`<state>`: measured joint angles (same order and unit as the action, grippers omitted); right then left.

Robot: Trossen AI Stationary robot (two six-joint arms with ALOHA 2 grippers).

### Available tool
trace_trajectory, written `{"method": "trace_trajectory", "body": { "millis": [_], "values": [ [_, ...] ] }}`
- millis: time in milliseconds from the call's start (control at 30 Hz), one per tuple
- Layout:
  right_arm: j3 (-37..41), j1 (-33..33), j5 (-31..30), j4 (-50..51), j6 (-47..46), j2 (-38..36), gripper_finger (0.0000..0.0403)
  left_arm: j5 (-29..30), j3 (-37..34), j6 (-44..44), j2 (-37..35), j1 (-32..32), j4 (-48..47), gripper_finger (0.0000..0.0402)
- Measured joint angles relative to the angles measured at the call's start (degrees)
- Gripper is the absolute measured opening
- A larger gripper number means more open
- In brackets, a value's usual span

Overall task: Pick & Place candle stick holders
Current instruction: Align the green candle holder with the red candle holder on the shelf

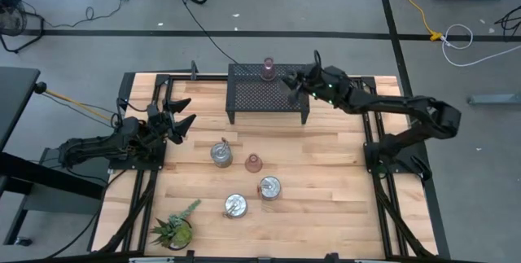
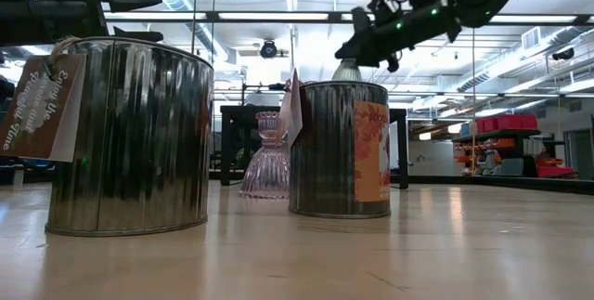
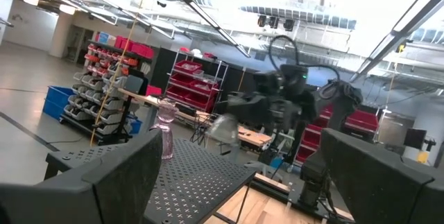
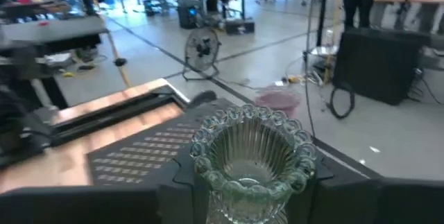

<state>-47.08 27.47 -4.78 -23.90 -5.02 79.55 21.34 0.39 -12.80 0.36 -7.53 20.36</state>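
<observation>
My right gripper (image 1: 295,86) hangs over the right part of the black mesh rack (image 1: 264,96), shut on a clear ribbed glass candle stick holder (image 4: 253,148) with a beaded rim. A pinkish holder (image 1: 268,69) stands on the rack's far edge. On the wooden table stand three silvery tin holders (image 1: 221,154) (image 1: 269,187) (image 1: 235,206) and a small pink cup (image 1: 253,162), each on its base. My left gripper (image 1: 181,114) waits open at the table's left side, holding nothing. My right gripper pinches the clear glass holder by its narrow neck (image 4: 244,200), below the beaded bowl, between its two fingers. The fingers come nearly level from the table's right side. The holder stands upright, mouth up, lifted clear above the rack (image 2: 348,70).
A spiky green potted plant (image 1: 175,230) stands near the table's front left. In the low view two tins (image 2: 130,137) (image 2: 339,149) and the pink cup (image 2: 267,156) fill the foreground. Bare wood lies right of the tins and in front of the rack.
</observation>
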Motion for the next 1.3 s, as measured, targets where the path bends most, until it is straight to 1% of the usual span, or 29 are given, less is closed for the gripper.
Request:
{"method": "trace_trajectory", "body": {
  "millis": [133,333,467,800,1133,1200,1300],
  "values": [
    [-3.96,2.21,0.98,2.18,0.18,3.19,0.0119,0.02,0.01,0.04,0.0,0.0,0.0,0.039],
    [-10.61,3.33,0.95,6.97,2.5,8.77,0.0119,0.46,-0.01,0.09,0.0,0.0,0.72,0.039],
    [-12.89,4.4,-0.09,10.06,3.92,10.87,0.0119,0.39,-0.01,0.07,-0.01,0.0,0.79,0.039],
    [-13.01,8.31,1.14,10.34,1.97,11.12,0.0119,0.44,0.01,0.09,-0.02,-0.02,2.09,0.039],
    [-11.54,8.89,1.34,9.73,1.38,11.12,0.0119,0.46,-0.01,0.07,-0.02,0.0,2.14,0.039],
    [-11.31,9.02,0.43,9.46,1.56,11.12,0.0119,0.44,-0.01,0.07,-0.02,-0.01,2.14,0.039],
    [-11.28,9.49,0.21,8.39,-0.24,11.12,0.0119,0.46,0.01,0.02,-0.01,-0.02,2.14,0.039]
  ]
}}
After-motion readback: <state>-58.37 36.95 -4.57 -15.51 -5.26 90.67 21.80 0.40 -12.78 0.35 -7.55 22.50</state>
